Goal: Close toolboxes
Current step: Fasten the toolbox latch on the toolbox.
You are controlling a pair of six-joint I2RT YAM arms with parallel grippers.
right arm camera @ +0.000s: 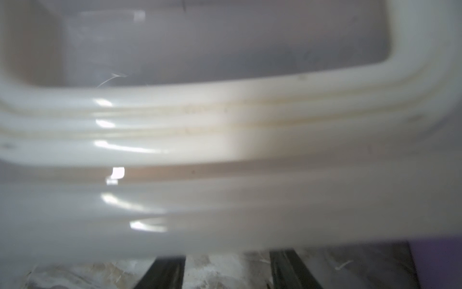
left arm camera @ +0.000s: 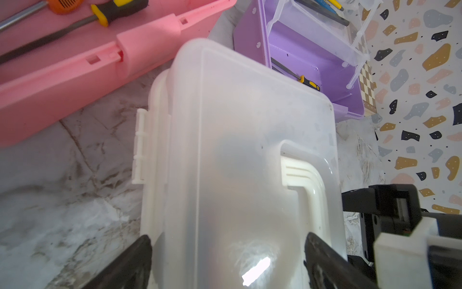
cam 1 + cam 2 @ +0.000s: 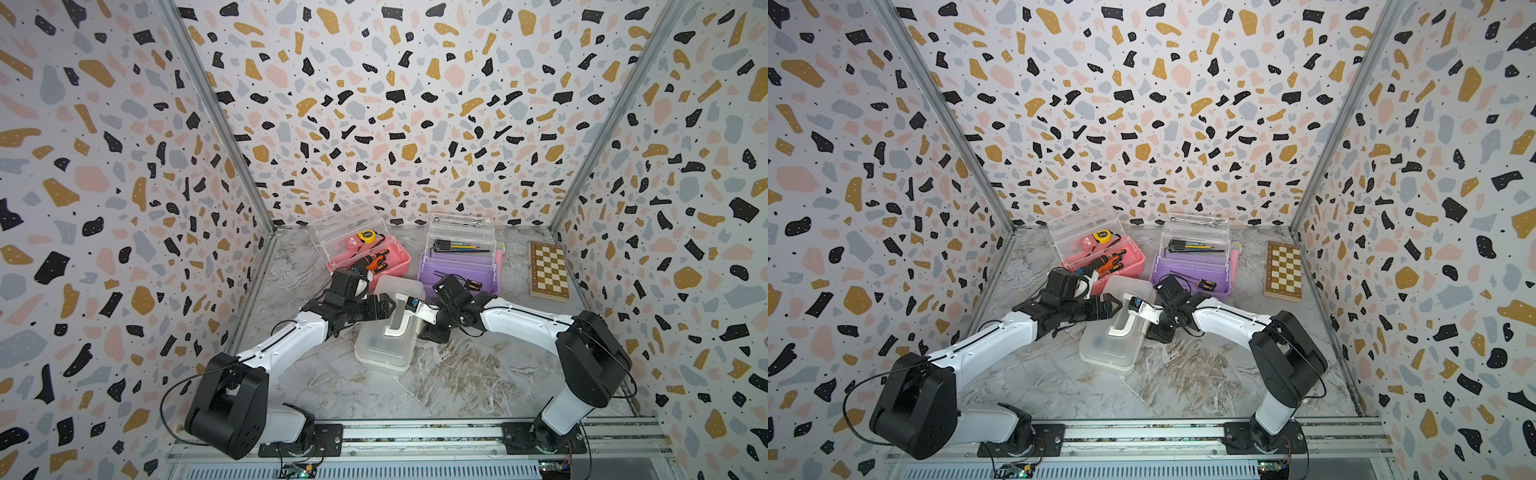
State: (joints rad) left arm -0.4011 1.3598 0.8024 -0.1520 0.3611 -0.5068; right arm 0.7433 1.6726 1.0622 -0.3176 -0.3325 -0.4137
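Note:
The white toolbox lies mid-table with its clear lid down and its handle flat. My left gripper is open wide over the lid's left edge, with the lid showing between its fingers. My right gripper sits low against the box's right side; its fingers stand apart and their tips are hidden under the box's edge. Behind stand the pink toolbox and the purple toolbox, both with lids raised and tools inside.
A wooden chessboard lies flat by the right wall. Patterned walls close in the marble table on three sides. A metal rail with both arm bases runs along the front edge.

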